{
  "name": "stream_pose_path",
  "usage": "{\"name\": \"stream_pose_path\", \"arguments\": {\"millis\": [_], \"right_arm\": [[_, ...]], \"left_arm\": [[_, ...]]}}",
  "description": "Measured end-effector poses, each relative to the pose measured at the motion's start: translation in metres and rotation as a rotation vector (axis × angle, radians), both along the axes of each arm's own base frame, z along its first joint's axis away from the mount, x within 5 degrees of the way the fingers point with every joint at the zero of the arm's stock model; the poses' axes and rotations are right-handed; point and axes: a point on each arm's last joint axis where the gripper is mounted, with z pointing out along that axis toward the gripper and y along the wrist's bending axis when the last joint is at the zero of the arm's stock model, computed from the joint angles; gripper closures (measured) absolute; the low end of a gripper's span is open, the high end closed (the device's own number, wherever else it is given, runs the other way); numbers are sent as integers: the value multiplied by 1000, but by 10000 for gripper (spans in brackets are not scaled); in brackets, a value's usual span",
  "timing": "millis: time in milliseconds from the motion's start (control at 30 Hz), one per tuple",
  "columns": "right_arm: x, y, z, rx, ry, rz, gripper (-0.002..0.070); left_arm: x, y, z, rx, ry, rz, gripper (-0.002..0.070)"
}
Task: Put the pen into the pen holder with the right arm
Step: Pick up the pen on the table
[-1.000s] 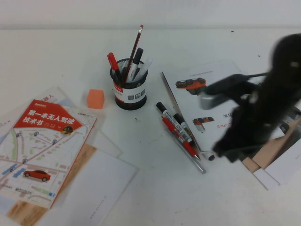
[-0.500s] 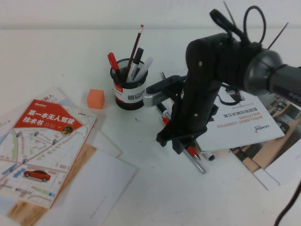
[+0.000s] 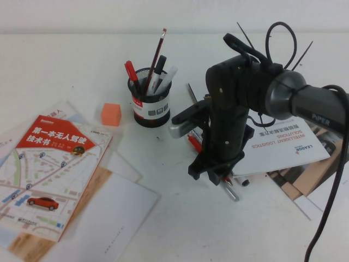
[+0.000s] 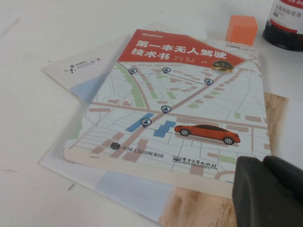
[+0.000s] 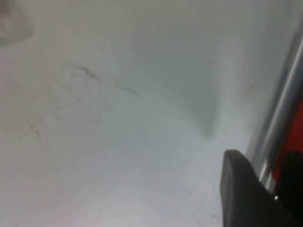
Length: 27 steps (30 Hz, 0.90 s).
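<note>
The slim silver pen (image 3: pixel 233 195) lies on the table right of centre, mostly hidden under my right arm. My right gripper (image 3: pixel 221 174) is lowered onto it. In the right wrist view the gripper (image 5: pixel 273 189) is part open over the silver pen (image 5: pixel 279 109), which still rests on the table, with the red pen (image 5: pixel 294 118) right beside it. The black mesh pen holder (image 3: pixel 151 106) stands at the back centre with several pens in it. My left gripper (image 4: pixel 265 189) is shut and empty short of the map book; it does not show in the high view.
A red pen (image 3: pixel 194 143) and a marker end (image 3: pixel 244 182) lie beside the silver pen. An orange cube (image 3: pixel 110 114) sits left of the holder. A map book (image 3: pixel 49 164) and papers lie at the left, and a brochure (image 3: pixel 283 142) at the right.
My right arm swung in from the right and came down over the pens. In the last half second it shifted slightly right and lower.
</note>
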Motion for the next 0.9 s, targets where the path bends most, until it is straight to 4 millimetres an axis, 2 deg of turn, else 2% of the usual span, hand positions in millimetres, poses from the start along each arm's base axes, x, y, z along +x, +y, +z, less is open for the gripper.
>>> {"name": "stream_pose_path", "arguments": {"millis": [567,733,900], "right_arm": [[5,8,-11,-28,-42,36,518],[7,10,-20,-34,-38,37,517],[7,10,-20,-33,-40,39,478]], "left_arm": [[0,0,0,0,0,0,678],[0,0,0,0,0,0,678],[0,0,0,0,0,0,678]]}}
